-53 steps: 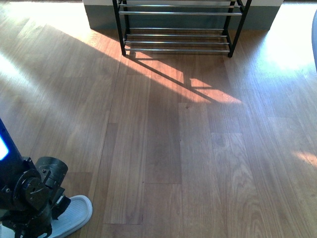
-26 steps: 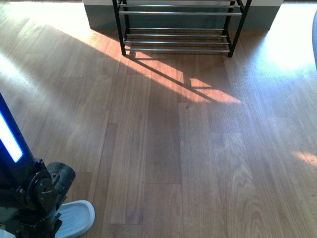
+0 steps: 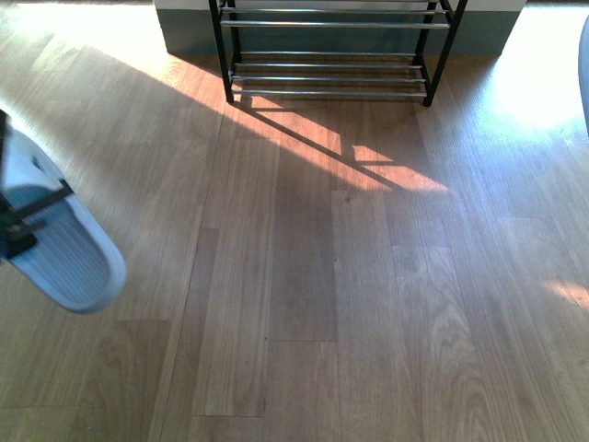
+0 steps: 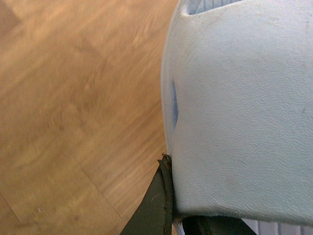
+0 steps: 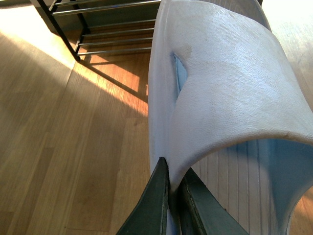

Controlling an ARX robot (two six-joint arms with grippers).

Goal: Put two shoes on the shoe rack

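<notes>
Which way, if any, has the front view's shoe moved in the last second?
Yes. The shoe rose from the bottom-left corner, up the frame toward the shoe rack.

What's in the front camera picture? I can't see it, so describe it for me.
A pale blue slipper is held up at the left edge, its ribbed sole facing the camera. Beyond it stretches a sunlit wooden floor, with a black-and-chrome shoe rack at the far end.

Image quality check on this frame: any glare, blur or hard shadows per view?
Front view: sunlight blows out the floor near both top corners; the shoe rack throws a hard barred shadow. Left wrist view: floor smeared soft, shoe strap sharper. Right wrist view: sharp; other shoe brightly lit, sun patch beside the shoe rack.
</notes>
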